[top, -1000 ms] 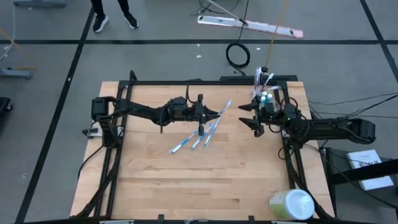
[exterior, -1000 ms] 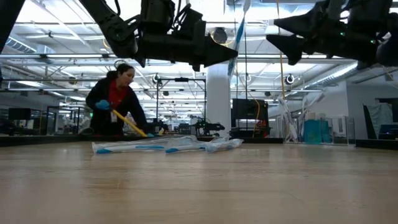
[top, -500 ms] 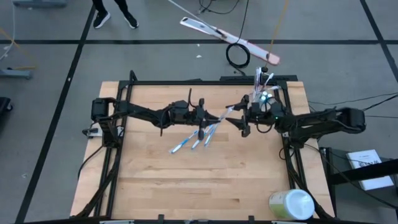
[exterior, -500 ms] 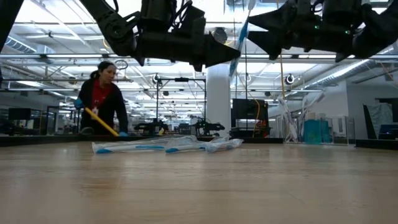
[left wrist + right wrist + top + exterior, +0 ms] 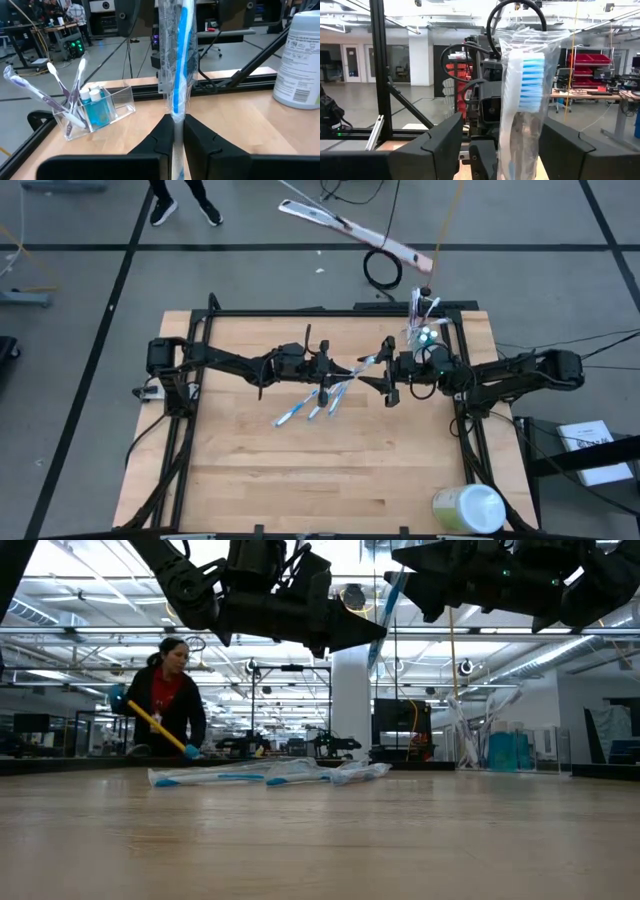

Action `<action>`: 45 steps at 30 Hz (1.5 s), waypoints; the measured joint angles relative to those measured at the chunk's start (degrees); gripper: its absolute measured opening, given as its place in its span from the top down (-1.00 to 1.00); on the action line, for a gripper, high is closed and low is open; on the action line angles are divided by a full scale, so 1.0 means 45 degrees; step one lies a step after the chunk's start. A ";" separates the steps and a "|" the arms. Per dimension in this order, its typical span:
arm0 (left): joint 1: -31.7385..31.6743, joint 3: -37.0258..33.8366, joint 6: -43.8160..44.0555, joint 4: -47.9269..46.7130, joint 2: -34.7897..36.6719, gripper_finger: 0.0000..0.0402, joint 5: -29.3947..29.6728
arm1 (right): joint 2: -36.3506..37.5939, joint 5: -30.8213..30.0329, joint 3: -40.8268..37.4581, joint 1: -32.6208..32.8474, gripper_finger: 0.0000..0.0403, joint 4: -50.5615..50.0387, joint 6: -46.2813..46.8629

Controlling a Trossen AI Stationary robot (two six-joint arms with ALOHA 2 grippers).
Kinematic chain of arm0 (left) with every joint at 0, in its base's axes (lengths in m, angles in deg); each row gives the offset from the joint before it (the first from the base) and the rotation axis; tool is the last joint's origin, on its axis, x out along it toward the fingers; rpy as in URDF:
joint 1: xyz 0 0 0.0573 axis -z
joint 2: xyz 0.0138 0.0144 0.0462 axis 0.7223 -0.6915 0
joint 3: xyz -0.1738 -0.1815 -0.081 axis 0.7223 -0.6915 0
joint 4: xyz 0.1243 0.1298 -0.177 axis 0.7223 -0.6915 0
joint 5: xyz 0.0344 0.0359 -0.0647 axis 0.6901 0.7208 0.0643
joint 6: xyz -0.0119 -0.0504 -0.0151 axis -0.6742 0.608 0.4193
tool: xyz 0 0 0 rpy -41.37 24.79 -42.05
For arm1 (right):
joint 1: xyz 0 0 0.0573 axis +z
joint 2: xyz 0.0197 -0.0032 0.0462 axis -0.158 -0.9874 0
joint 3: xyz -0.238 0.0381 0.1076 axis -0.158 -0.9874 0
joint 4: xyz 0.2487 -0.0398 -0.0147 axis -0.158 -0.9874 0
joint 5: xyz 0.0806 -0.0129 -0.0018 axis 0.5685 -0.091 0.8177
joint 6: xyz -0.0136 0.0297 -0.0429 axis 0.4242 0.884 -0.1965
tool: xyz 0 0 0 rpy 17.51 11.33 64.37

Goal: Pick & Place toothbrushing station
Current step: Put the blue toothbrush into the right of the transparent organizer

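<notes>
A blue-and-white toothbrush in a clear wrapper (image 5: 362,363) hangs in the air above the table's middle, with my left gripper (image 5: 330,368) shut on it. Its bristle head (image 5: 526,87) points toward the table's right. My right gripper (image 5: 385,377) is open, one finger on either side of the wrapped head (image 5: 520,145), apart from it. The clear plastic cup (image 5: 425,335) stands at the far right edge with toothbrushes and white-capped bottles of teal liquid upright in it (image 5: 92,107). Several wrapped toothbrushes (image 5: 310,406) lie flat on the wood below the left gripper. My left gripper pinches the wrapped toothbrush's handle (image 5: 176,116) between its two fingers (image 5: 160,137). The fingers come level from the table's left. The brush sticks out past the fingertips toward the right gripper, slanting upward (image 5: 385,600), lifted clear of the table.
A large pale green-and-white round container (image 5: 468,508) stands at the near right corner. A black frame rail (image 5: 330,310) runs along the far edge behind the cup. Beyond the table a person (image 5: 165,700) works with a long-handled tool.
My right gripper has gone toward the table's left, away from the cup and up to the held toothbrush, so its open fingers now stand around the brush's head. The toothbrush has stayed in the air where it was.
</notes>
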 joint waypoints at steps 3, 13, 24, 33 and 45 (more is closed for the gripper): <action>-0.0004 0.0000 0.0009 0.0000 0.0000 0.85 0.0005 | 0.0000 -0.0002 0.0000 -0.0002 -0.05 -0.0075 -0.0148; -0.0004 0.0000 0.0015 0.0003 0.0000 0.85 0.0008 | 0.0004 0.0000 -0.0004 -0.0005 0.12 -0.0093 -0.0161; -0.0011 0.0000 0.0051 0.0005 0.0000 0.88 0.0012 | 0.0000 0.0005 -0.0010 -0.0005 0.28 -0.0097 -0.0210; -0.0009 0.0000 0.0053 0.0005 0.0000 0.86 0.0010 | 0.0001 0.0005 -0.0010 -0.0005 0.38 -0.0101 -0.0304; -0.0004 0.0000 0.0044 0.0005 0.0000 0.85 0.0015 | 0.0000 0.0005 -0.0015 -0.0005 0.56 -0.0107 -0.0537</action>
